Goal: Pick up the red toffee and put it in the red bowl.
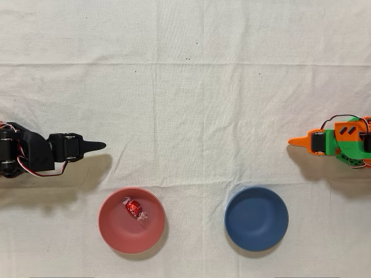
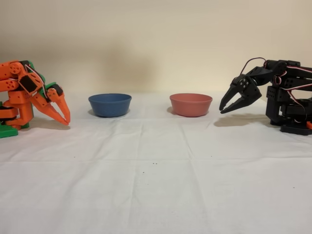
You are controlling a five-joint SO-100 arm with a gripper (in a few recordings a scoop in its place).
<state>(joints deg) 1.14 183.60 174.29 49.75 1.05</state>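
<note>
Already the red toffee (image 1: 133, 207) lies inside the red bowl (image 1: 116, 231), toward its upper rim in the overhead view. Black arm folded back at the left edge there; its end effector (image 2: 223, 109) hangs above the desk (image 2: 156, 185), just beside the bowl, touching nothing. Fingers slightly parted in the fixed view, holding nothing. Blue bowl (image 1: 256, 218) stands apart to the right in the overhead view. Orange arm (image 2: 29, 92) idle.

In the overhead view, the toffee (image 1: 134, 207) lies in the left bowl (image 1: 116, 233), another bowl (image 1: 256, 218) to its right.
</note>
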